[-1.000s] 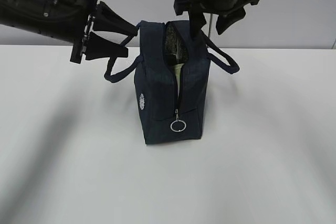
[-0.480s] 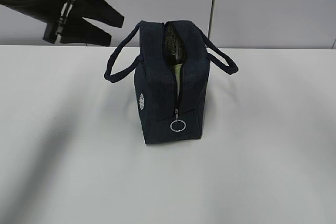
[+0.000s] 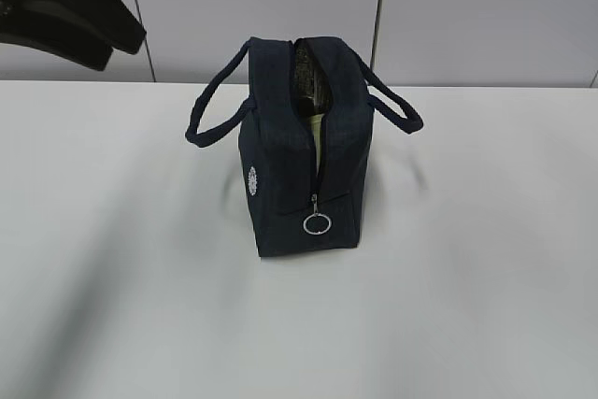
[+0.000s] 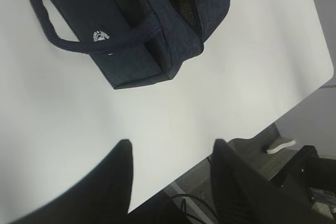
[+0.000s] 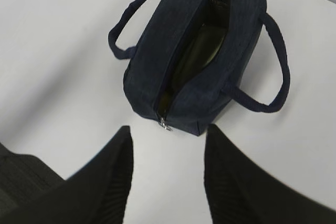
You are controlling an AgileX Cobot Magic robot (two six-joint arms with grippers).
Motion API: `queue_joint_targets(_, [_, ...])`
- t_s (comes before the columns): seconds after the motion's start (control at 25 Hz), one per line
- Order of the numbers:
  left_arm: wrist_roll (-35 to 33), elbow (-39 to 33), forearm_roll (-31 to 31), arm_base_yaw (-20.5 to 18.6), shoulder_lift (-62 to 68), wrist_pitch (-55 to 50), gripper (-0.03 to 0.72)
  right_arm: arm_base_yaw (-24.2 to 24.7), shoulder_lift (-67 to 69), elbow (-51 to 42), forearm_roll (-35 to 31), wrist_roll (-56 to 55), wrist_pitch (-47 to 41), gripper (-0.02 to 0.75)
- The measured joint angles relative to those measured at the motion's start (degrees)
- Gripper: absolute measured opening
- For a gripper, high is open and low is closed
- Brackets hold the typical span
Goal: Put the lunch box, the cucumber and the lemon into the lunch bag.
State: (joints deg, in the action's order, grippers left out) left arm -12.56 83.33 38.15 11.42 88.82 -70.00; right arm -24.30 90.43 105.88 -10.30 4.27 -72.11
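Note:
The dark navy lunch bag (image 3: 304,151) stands upright in the middle of the white table, its top zipper undone. A pale green edge of the lunch box (image 3: 318,133) shows through the gap, and it appears as a dim greenish shape (image 5: 198,56) inside the lunch bag (image 5: 210,40) in the right wrist view. The cucumber and the lemon are hidden. My left gripper (image 3: 126,51) hangs high at the far left, well away from the lunch bag (image 4: 131,24). Here the left gripper (image 4: 171,148) is open and empty. My right gripper (image 5: 168,132) is open and empty above the bag's zipper end, and out of the exterior view.
The silver ring pull (image 3: 318,223) hangs at the low front end of the zipper. Two loop handles (image 3: 210,109) stick out sideways. The table's edge (image 4: 247,128) lies under my left gripper, with cables and floor clutter beyond. A grey panelled wall stands behind.
Both grippers have lifted away from the bag's top. The left one has gone up and left, and the right one has left the exterior view. The bag has not moved.

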Motion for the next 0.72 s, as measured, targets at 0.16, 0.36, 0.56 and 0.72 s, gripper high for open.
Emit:
queue_joint_targets(0.16, [2.32,0.00,-2.44,1.12,-4.21,-0.51,0.330,0.00,-8.25,-9.66,-0.76,4.94,0.00,0.334])
queue_joint_targets(0.36, [3.22,0.00,-3.61,3.44,-7.87,-1.05,0.330,0.00,-20.70,-26.39,-6.43,14.39,9.20,0.333])
queue_joint_targets(0.56, [4.30,0.00,-3.61,4.19,-9.32,-1.18,0.330,0.00,-30.85,-43.64,-18.22,31.01,18.67,0.333])
queue_joint_targets(0.72, [5.57,0.00,-3.61,4.27,-9.54,-1.18,0.330,0.00,-35.76,-55.68,-26.40,41.11,26.58,0.331])
